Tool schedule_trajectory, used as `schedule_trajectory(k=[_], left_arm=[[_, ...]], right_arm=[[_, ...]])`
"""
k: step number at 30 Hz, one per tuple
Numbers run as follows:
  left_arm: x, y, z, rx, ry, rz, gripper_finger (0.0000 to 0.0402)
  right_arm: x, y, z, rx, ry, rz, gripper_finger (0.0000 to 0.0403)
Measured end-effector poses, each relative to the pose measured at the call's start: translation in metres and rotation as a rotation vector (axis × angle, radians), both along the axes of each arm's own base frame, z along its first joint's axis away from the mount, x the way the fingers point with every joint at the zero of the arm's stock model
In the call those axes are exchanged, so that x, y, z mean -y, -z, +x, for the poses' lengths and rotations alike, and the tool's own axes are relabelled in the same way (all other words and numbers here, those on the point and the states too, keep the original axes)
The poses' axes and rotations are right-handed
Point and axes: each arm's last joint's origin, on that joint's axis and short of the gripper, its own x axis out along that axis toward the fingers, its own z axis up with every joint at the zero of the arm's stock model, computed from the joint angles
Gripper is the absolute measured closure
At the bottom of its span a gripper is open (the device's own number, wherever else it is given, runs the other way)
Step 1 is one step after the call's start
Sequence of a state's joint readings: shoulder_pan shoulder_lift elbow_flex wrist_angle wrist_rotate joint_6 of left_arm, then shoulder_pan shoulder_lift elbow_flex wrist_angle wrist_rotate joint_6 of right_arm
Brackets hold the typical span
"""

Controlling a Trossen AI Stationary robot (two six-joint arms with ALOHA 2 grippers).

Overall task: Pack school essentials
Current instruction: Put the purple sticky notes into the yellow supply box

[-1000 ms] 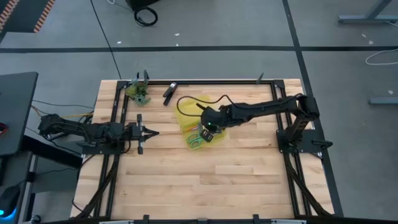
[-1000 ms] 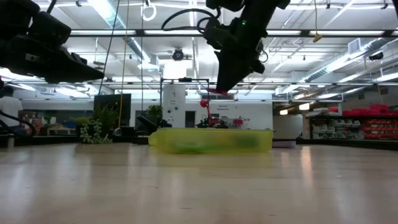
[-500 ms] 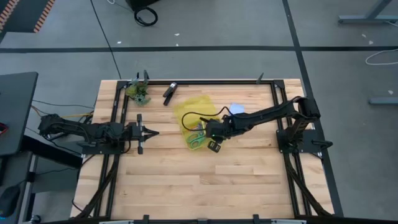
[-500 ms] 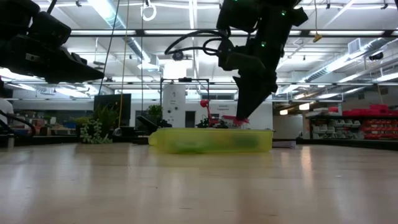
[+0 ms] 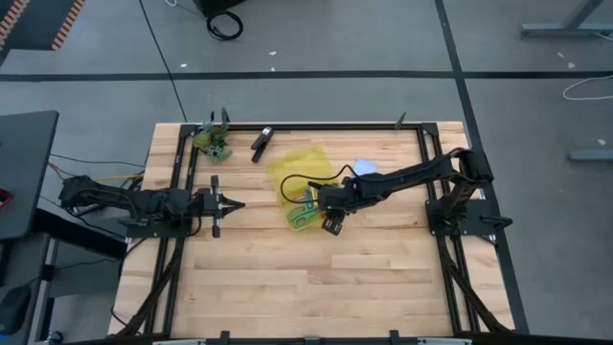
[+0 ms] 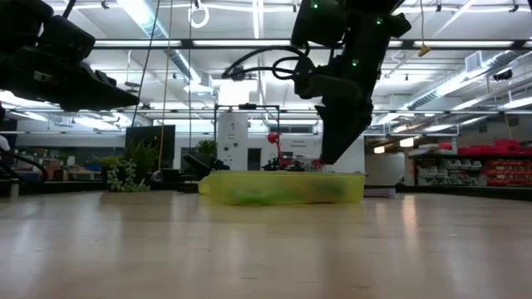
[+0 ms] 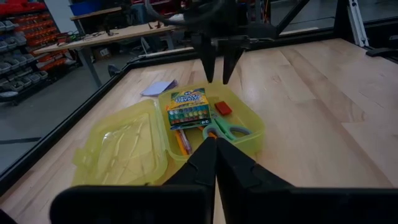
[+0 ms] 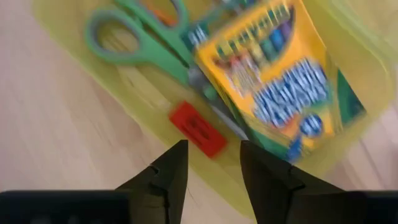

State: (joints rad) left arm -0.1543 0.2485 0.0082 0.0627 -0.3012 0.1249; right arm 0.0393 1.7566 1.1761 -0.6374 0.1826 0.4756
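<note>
The right hand (image 8: 208, 168) is held open, empty, just above the eraser (image 8: 198, 129), seen only in the wrist views beside the crayons (image 8: 283, 81) and scissors (image 8: 134, 34) inside the yellow case (image 5: 287, 177), mid-counter (image 5: 287, 278). The left hand (image 5: 230, 204) is closed at left.

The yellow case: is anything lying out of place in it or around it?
One thing: the pale blue notepad lies on the table outside the yellow case, beyond its open lid. The crayon box, scissors and red eraser lie inside. The right gripper hangs open above the eraser.
</note>
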Motion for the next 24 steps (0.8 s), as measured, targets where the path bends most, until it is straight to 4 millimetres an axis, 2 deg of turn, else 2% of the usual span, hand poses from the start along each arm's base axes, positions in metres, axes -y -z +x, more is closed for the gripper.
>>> schedule_trajectory(k=[6,14,24], left_arm=[[0.000,0.000,0.000,-0.001,0.000,0.000,0.0380],[0.000,0.000,0.000,-0.001,0.001,0.005,0.0389],[0.000,0.000,0.000,-0.001,0.000,0.006,0.0385]], right_arm=[[0.015,-0.006,-0.008,-0.098,0.038,0.001,0.0249],[0.038,-0.018,-0.020,-0.144,0.026,-0.060,0.0249],[0.065,0.009,-0.043,-0.357,-0.112,-0.287,0.0236]])
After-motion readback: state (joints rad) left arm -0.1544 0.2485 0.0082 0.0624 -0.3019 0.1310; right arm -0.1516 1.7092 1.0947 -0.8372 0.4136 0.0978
